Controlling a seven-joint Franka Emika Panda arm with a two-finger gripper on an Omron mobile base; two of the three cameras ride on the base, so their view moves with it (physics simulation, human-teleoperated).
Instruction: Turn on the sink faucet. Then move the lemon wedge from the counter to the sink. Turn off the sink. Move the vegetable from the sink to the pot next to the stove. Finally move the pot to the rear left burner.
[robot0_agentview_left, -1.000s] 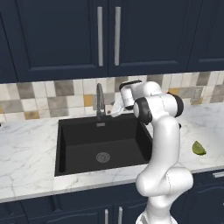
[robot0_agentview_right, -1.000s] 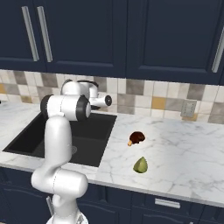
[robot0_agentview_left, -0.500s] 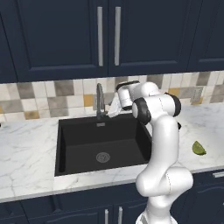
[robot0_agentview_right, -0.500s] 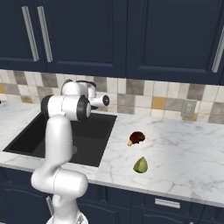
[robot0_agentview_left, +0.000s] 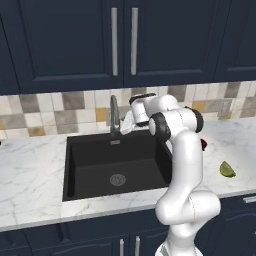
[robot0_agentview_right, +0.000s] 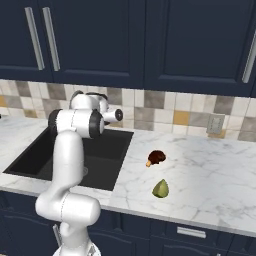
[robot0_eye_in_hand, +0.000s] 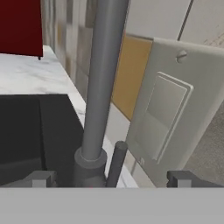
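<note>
Fingertips (robot0_eye_in_hand: 41, 178) stood spread wide apart at the bottom of the hand view, grasping nothing, one on each side of the sink faucet (robot0_eye_in_hand: 101, 87). Framed the faucet's round base and its thin side lever (robot0_eye_in_hand: 114, 162) between them, without visible contact. Showed beyond the faucet a pale wall plate with a switch (robot0_eye_in_hand: 162, 118) against the tiled backsplash (robot0_eye_in_hand: 131, 78), and to the faucet's left the black sink (robot0_eye_in_hand: 35, 131) with a strip of white marble counter (robot0_eye_in_hand: 26, 72) and a dark red block (robot0_eye_in_hand: 21, 26) farther off.

From the left base view, hung with the gripper (robot0_agentview_left: 126, 125) just right of the upright faucet (robot0_agentview_left: 114, 116), at the rear edge of the sink (robot0_agentview_left: 115, 165); jaws themselves too small there to judge. Held the round grey drain (robot0_agentview_left: 117, 179) in the middle of the basin, which looked dry. Lay well to the right of the faucet on the counter (robot0_agentview_left: 30, 170), near its front edge: the yellow-green lemon wedge (robot0_agentview_left: 227, 169). Sat behind the arm, mostly hidden: a dark reddish lump (robot0_agentview_left: 203, 144).

From the right base view, placed the wedge (robot0_agentview_right: 160, 188) near the counter's front edge, right of the sink (robot0_agentview_right: 100, 150), with the reddish-brown lump (robot0_agentview_right: 156, 157) just behind it, apart. Ran above the backsplash: dark blue cabinets (robot0_agentview_right: 150, 40).
</note>
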